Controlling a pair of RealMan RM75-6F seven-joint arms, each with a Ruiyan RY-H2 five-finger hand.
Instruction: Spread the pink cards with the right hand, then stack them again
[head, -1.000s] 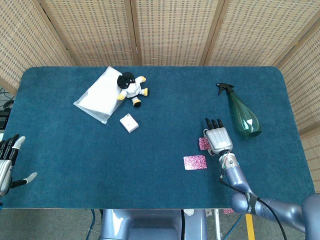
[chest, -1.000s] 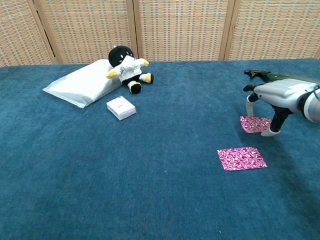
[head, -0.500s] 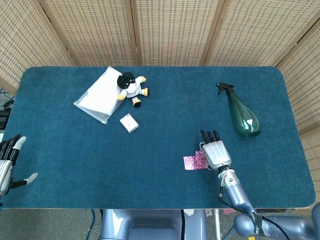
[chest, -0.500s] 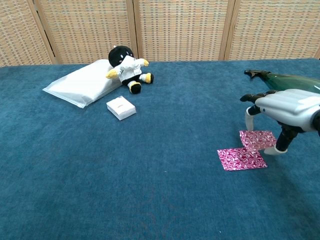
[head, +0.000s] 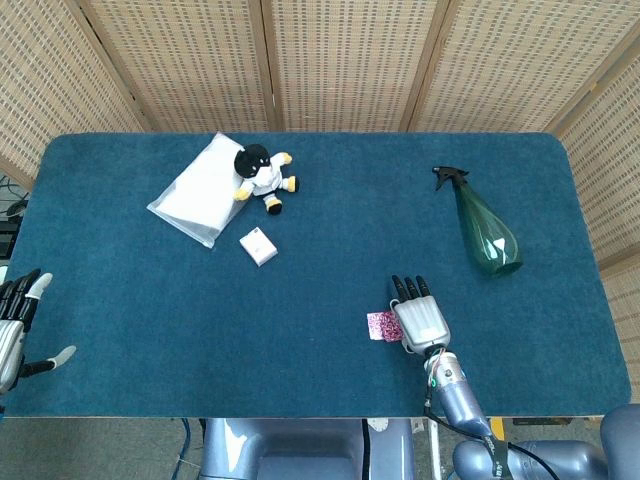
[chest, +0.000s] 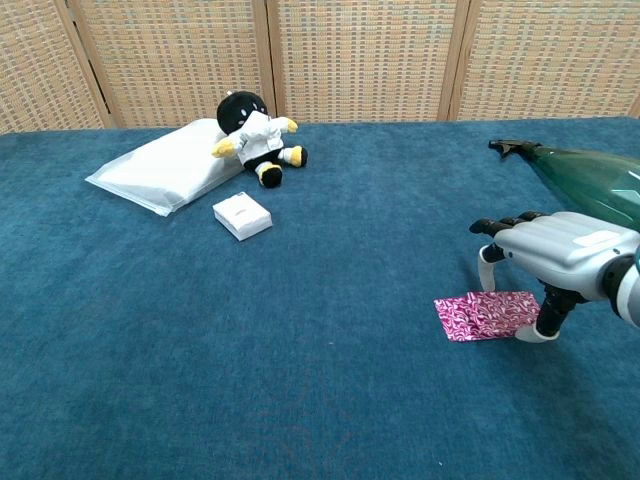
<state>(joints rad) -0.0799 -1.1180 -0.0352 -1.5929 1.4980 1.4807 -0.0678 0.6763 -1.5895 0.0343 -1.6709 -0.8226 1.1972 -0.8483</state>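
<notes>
Two pink patterned cards (chest: 485, 313) lie overlapped on the blue table, the upper one shifted a little right of the lower. From above, only the left edge of the cards (head: 381, 325) shows beside my right hand (head: 420, 318). My right hand (chest: 555, 255) arches over them and grips the upper card between a fingertip (chest: 487, 280) at its far left corner and the thumb (chest: 540, 330) at its near right edge. My left hand (head: 20, 325) hovers over the table's left front corner with its fingers apart, holding nothing.
A green spray bottle (head: 487, 232) lies behind the right hand, at the right. At the back left are a white bag (head: 195, 190), a plush toy (head: 262, 177) and a small white box (head: 258, 246). Wicker screens stand behind the table.
My right hand has moved toward the front edge and slightly left, bringing the far pink card with it onto the near one. The left hand has not moved.
</notes>
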